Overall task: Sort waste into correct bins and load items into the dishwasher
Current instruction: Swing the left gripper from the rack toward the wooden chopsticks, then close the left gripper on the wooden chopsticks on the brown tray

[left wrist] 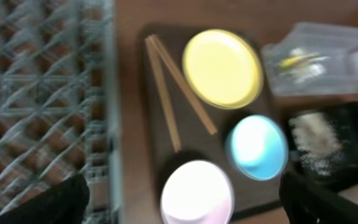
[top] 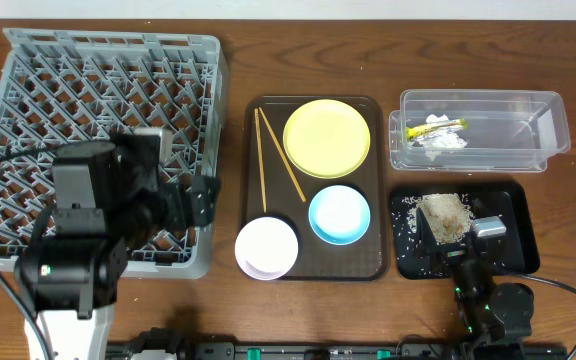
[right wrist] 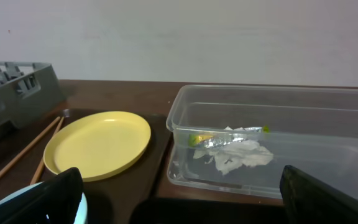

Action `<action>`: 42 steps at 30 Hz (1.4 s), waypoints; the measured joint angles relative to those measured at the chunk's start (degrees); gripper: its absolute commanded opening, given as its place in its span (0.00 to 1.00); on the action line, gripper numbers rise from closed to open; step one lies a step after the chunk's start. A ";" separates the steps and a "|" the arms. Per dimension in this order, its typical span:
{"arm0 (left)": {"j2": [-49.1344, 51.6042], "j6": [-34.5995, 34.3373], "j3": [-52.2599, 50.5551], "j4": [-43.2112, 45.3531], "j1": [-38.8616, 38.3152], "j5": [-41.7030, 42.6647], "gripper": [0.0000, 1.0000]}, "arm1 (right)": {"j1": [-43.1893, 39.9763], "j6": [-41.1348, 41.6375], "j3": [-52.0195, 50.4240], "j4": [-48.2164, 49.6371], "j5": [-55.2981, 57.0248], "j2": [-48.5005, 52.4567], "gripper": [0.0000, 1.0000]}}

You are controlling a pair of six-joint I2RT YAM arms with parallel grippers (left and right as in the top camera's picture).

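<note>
The grey dish rack (top: 68, 90) fills the left. The yellow plate (top: 326, 138), chopsticks (top: 278, 155), light blue bowl (top: 339, 215) and white bowl (top: 266, 247) lie on the dark brown tray (top: 358, 262). The clear tub (top: 528, 120) holds the wrapper (top: 438, 127) and tissue (top: 446, 143). The black tray (top: 518, 250) holds food scraps (top: 443, 212). My left gripper (top: 203, 203) is open and empty by the rack's right edge. My right gripper (top: 458, 238) is open and empty over the black tray, facing the tub (right wrist: 272, 143).
The brown wooden table shows between the rack, the serving tray and the bins. The left arm's body lies over the rack's front half. Loose crumbs are scattered across the black tray. A pale wall stands behind the table in the right wrist view.
</note>
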 measured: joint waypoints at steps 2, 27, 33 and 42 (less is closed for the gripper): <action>1.81 -0.17 0.00 2.75 -0.44 3.52 0.98 | 0.00 0.00 0.00 0.00 0.00 0.00 0.99; 39.56 -17.86 -0.02 20.02 -24.09 -34.91 0.98 | 0.00 0.00 0.00 0.00 0.00 0.00 0.99; 44.44 -19.67 -0.02 21.88 -24.87 -33.44 0.65 | 0.00 0.00 0.00 0.00 0.00 0.00 0.99; 52.85 -22.62 -0.02 24.90 -24.94 -29.31 0.37 | 0.00 0.00 0.00 0.00 -0.02 0.00 0.99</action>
